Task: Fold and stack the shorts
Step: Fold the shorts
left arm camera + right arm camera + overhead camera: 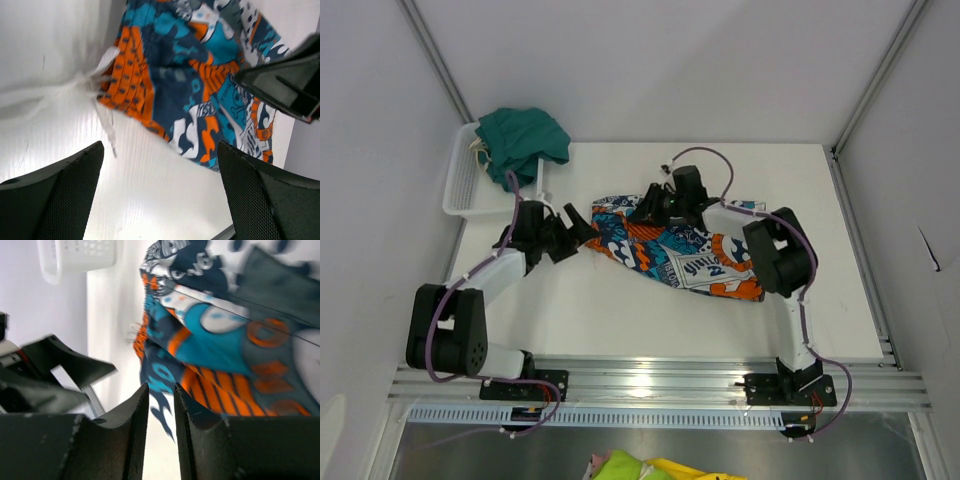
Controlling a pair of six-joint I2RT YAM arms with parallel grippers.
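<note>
left fingers spread wide — patchwork shorts beyond, blurred, edges cropped

This is a robotics lab test cell, nothing like a home or a shop. A white table sits boxed in by plain white panels, held in bare aluminium posts behind it and at both sides. Along the table's near edge runs an aluminium rail. Bolted to it are the left arm and the right arm, with purple cables looped along them. A white plastic mesh basket stands at the table's far-left corner.
</note>
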